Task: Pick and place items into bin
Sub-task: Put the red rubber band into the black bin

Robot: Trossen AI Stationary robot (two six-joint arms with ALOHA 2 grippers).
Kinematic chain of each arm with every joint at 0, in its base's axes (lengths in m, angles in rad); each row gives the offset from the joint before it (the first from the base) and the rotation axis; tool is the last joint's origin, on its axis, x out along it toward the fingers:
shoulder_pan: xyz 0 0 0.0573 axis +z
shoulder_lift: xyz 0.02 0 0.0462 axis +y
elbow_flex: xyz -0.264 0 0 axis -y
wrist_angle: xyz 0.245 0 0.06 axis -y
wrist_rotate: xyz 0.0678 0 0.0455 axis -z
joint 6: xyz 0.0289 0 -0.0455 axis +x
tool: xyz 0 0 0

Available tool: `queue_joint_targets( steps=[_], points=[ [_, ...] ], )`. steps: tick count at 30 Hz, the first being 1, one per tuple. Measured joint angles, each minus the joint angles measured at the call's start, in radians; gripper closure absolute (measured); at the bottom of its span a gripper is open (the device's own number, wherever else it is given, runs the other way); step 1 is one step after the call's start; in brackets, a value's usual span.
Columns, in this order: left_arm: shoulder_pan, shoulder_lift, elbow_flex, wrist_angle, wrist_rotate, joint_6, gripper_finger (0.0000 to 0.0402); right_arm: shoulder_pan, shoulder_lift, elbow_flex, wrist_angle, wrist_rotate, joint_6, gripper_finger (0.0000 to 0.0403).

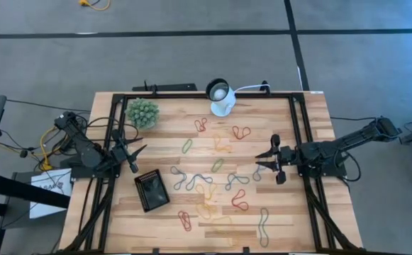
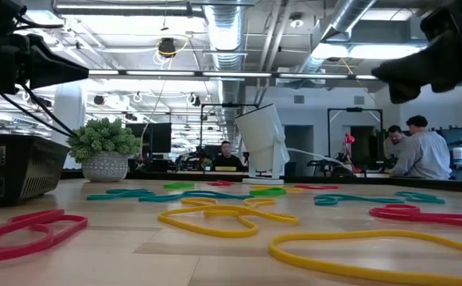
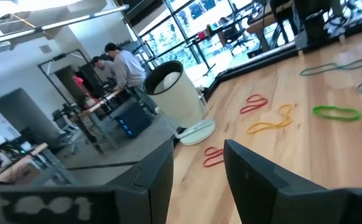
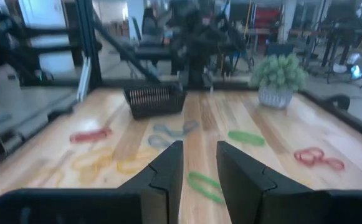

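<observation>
Several thin loops, red [image 1: 241, 132], green [image 1: 187, 146], yellow [image 1: 222, 145] and grey [image 1: 181, 178], lie flat and scattered over the wooden table. The bin [image 1: 152, 191], a small black tray, stands on the table's left part, near side; nothing shows inside it. My left gripper [image 1: 131, 151] is open at the left edge, just beyond the bin, pointing right. My right gripper [image 1: 269, 161] is open over the table's right part, pointing left at the loops. In its wrist view [image 4: 199, 165] a green loop [image 4: 202, 185] lies ahead of the fingers, with the bin [image 4: 156, 99] farther off.
A fuzzy green plant ball [image 1: 142, 112] sits at the far left and a white round lamp [image 1: 221, 98] at the far edge's middle. A black frame [image 1: 299, 134] runs along the table's sides. People [image 2: 421, 151] stand in the room behind.
</observation>
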Motion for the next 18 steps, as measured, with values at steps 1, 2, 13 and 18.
queue_joint_targets(
  steps=[1, 2, 13, 18],
  points=[
    [0.000, 0.000, 0.000, 0.000, 0.000, 0.000, 0.0269, 0.000, 0.000, 0.000, 0.019, 0.000, 0.008, 0.0310],
    [0.000, 0.000, 0.000, 0.001, 0.001, -0.003, 0.0269, 0.000, 0.000, 0.000, 0.037, 0.000, 0.019, 0.0310],
    [0.000, 0.000, 0.000, 0.006, 0.049, 0.037, 0.0269, -0.045, 0.000, 0.000, 0.260, 0.004, -0.253, 0.0310],
    [0.001, 0.000, 0.000, 0.069, 0.362, -0.252, 0.0269, -0.071, 0.000, 0.000, 0.257, 0.000, -0.101, 0.0310]
  ],
)
